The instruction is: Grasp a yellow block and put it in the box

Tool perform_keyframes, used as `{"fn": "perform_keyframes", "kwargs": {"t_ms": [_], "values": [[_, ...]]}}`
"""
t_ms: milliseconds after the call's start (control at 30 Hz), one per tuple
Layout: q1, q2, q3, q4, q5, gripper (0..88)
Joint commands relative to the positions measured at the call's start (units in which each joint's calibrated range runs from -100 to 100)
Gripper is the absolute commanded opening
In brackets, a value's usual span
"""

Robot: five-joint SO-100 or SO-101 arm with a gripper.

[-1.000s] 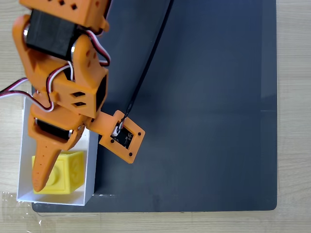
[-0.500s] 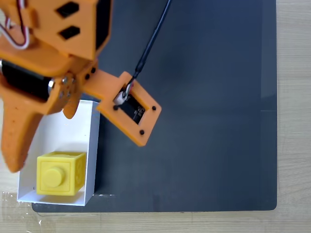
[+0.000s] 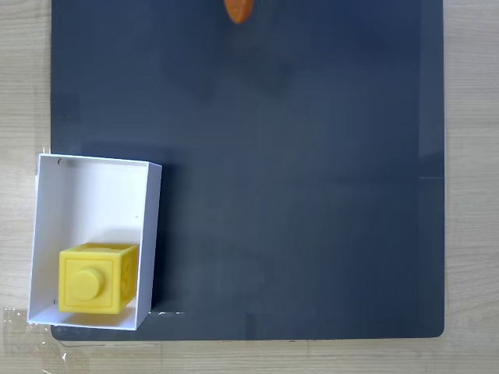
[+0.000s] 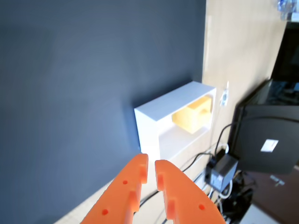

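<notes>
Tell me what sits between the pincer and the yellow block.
In the wrist view, the white wall of the box stands between the pincer and the yellow block. The fixed view shows bare dark mat besides.

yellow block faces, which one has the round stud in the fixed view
The face turned up toward the camera: the yellow block shows one raised round stud there. The side face toward the right wall of the box carries only faint dimples.

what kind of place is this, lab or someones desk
Likely a hobby or home desk setup rather than a formal lab: a dark mat on a light wooden tabletop, and in the wrist view a dark monitor with loose cables beside the white box.
</notes>
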Motion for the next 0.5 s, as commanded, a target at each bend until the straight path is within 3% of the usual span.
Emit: {"fn": "perform_keyframes", "kwargs": {"t_ms": [0,233,467], "values": [[-2.5,-15.2,18.9,-2.9,1.8,2.0],[-1.9,-39.9,45.3,1.7,4.0,2.0],[-1.9,-39.0,53.2,-1.5,4.3,2.1]]}}
